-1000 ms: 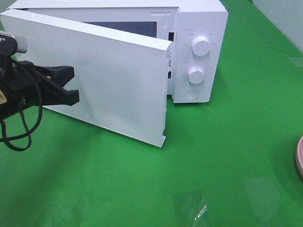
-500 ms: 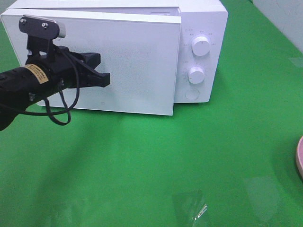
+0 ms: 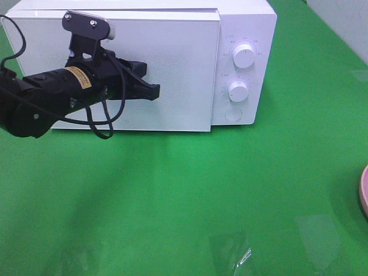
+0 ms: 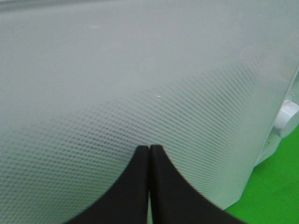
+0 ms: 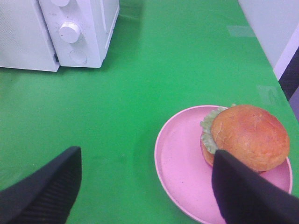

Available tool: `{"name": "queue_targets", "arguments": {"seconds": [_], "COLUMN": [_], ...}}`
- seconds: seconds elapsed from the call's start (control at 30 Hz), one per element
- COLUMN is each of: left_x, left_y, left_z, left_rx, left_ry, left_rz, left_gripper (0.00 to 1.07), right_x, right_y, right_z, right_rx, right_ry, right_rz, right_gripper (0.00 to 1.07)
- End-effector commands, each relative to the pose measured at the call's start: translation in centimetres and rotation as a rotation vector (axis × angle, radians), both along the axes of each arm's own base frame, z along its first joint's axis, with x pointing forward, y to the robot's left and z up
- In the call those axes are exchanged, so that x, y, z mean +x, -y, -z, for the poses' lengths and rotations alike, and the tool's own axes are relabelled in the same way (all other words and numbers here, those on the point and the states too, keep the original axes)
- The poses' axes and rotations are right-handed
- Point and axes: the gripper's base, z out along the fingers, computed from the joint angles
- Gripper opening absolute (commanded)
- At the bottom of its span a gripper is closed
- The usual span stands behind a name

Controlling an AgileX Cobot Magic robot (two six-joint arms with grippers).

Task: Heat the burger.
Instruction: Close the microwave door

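Observation:
The burger (image 5: 247,135), with a glossy brown bun and green lettuce, sits on a pink plate (image 5: 180,172) in the right wrist view. My right gripper (image 5: 145,163) hovers open just short of the plate, holding nothing. The burger is out of the exterior view, where only the plate's rim (image 3: 364,192) shows at the right edge. The white microwave (image 3: 241,34) stands at the back with its door (image 3: 184,75) almost shut. My left gripper (image 3: 156,90) is shut, its tips (image 4: 149,149) against the door's dotted front (image 4: 140,70).
Two round knobs (image 3: 244,56) (image 3: 237,90) and a round button (image 3: 233,115) sit on the microwave's right panel. A green cloth (image 3: 201,201) covers the table. A scrap of clear film (image 3: 233,250) lies near the front edge.
The microwave door swung from partly open to almost shut as my left gripper moved right and back against it. The right gripper stayed put.

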Motion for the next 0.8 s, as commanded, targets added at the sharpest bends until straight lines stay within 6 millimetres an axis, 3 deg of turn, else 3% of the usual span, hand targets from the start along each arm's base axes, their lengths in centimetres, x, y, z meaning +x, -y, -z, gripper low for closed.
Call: {"name": "queue_targets", "arguments": {"seconds": [0.03,0.3,0.53,0.7,0.8], "left_x": [1.4,2.6,3.2,1.9,-0.1], "left_y": [0.2,2.6,2.7,4.3,5.9], "left_z": [-1.1,-0.7,-0.8,-0.7,-0.9], "left_rx": [-0.075,-0.063,-0.068,-0.034,-0.002], "left_ry": [0.043,0.04,0.037,-0.023,-0.084], "left_rz": [-0.078,-0.121,-0.139,-0.078,-0.011], "left_gripper": [0.0,0.0,0.0,0.0,0.0], "right_x": [-0.3,-0.3,-0.3,-0.3,-0.3], "right_y": [0.0,0.0,0.0,0.0,0.0], "right_z": [0.0,0.0,0.0,0.0,0.0], "right_rx": [-0.007,-0.007,-0.007,-0.007,-0.007], "right_ry": [0.035,0.035,0.035,0.035,0.035], "right_rz": [-0.004,-0.004,-0.004,-0.004,-0.004], "right_gripper": [0.76,0.76,0.76,0.76,0.76]}}
